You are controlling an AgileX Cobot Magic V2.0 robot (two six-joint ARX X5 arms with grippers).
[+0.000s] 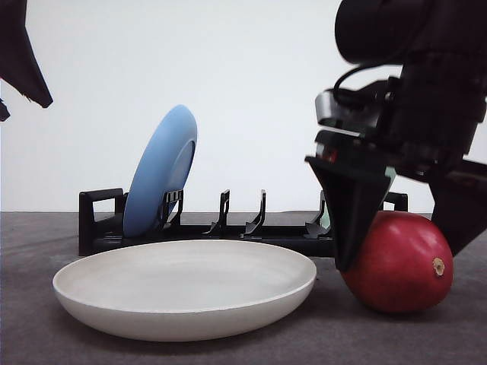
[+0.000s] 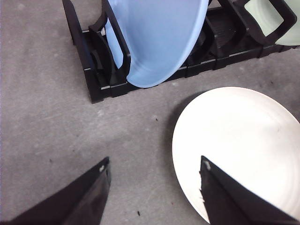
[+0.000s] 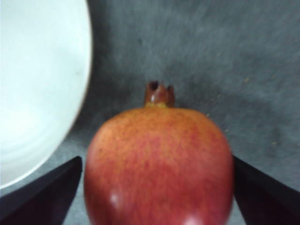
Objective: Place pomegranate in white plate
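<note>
Grey felt-like tabletop, blank white wall behind.

Front view: white plate [image 1: 185, 289] sits empty near the front, a black dish rack [image 1: 213, 228] behind it holding a blue plate [image 1: 160, 171] on edge. Pomegranate [image 1: 402, 262] rests on the table just beside the plate's right rim, apart from it. Right gripper [image 1: 403, 228] straddles the fruit, 1 finger on each flank; whether the pads actually press, cannot tell.

Left wrist view: left gripper [image 2: 154, 192] hangs above bare table and the plate's edge, fingers spread, nothing between them. Pale green plate [image 2: 276, 23] at the rack's far end.

Right wrist view: fruit fills the gap between the 2 dark fingers [image 3: 42, 192], crown pointing away (image soft). Skin smooth, red with orange blush and fine speckling, glossy highlights.

Risk, my judgement: a round, slick skin could roll out of a shallow pinch on lifting; carried low, it may clip the plate's raised rim and shove the plate.
</note>
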